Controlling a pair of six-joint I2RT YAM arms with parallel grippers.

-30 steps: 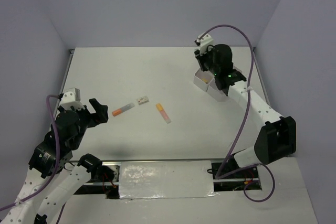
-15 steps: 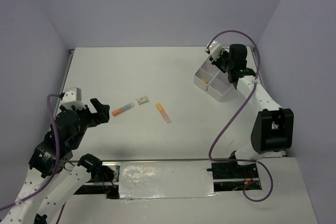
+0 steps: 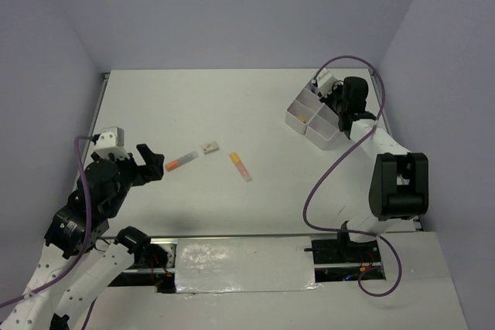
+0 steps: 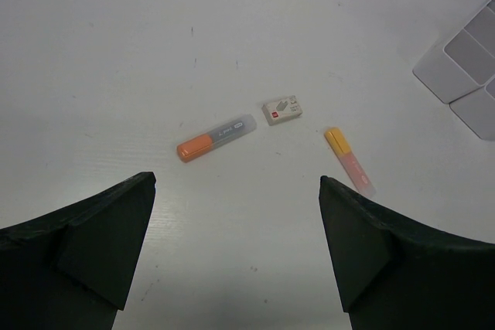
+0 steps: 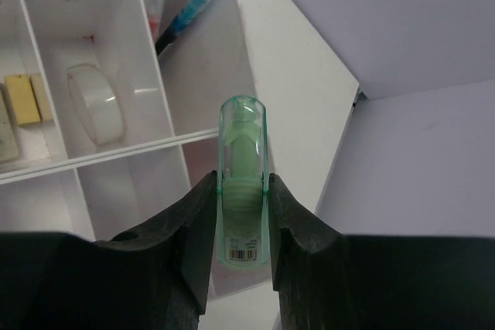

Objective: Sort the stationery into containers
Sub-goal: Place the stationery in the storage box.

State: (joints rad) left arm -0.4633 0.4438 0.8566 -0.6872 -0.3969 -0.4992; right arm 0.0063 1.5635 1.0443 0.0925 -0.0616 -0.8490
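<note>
My right gripper [image 5: 244,191] is pinching a short pale-green marker with a clear cap [image 5: 244,183] between its two black fingers, barcode end nearest the camera and cap pointing away. It hangs over the far right side of the white box with two rows of compartments. In my wrist view the cap lies against the compartment that holds thin blue and red pens [image 5: 189,5]. The compartment to its left holds a white tape ring [image 5: 94,102], and the next one holds small yellowish erasers [image 5: 23,98].

My left gripper [image 4: 236,237] is spread wide and holds nothing, raised above the white table [image 3: 232,106] near its left side. Ahead of it lie an orange marker with a clear body [image 4: 215,137], a small white eraser [image 4: 281,110] just beyond that marker's clear end, and a yellow-capped pink marker [image 4: 349,161] further right, all apart from one another and well away from the box.
</note>
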